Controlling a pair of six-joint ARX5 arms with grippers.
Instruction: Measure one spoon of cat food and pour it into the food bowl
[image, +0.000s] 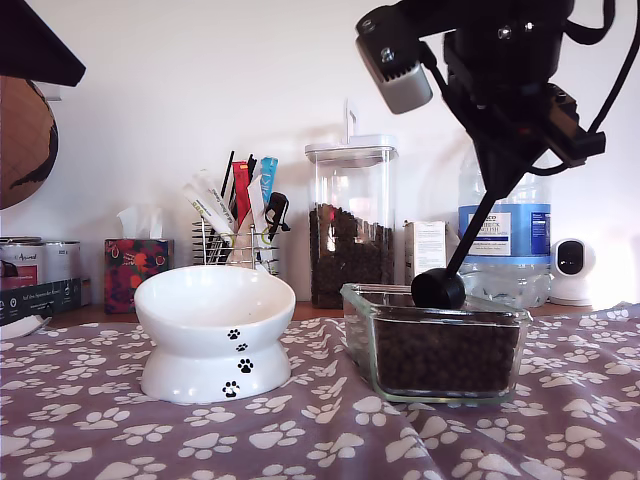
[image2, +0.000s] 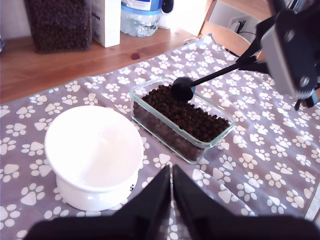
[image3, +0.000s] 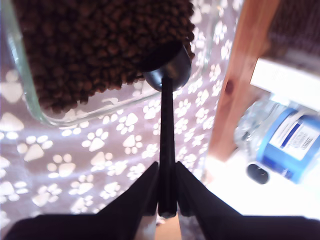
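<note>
The second gripper (image3: 166, 192) is clamped on the long flat handle of the black plastic measuring scoop (image: 438, 289), whose round cup rests at the far rim of the clear rectangular glass dish (image: 436, 355), on the small dark brown kibble pellets (image2: 186, 116) filling that dish. The white glossy ceramic bowl (image: 213, 330) with black paw prints on its pedestal stands just beside the dish on the paw-print cloth (image: 330, 440). The first gripper (image2: 172, 192), jaws together and holding nothing, hovers above the cloth near bowl and dish.
</note>
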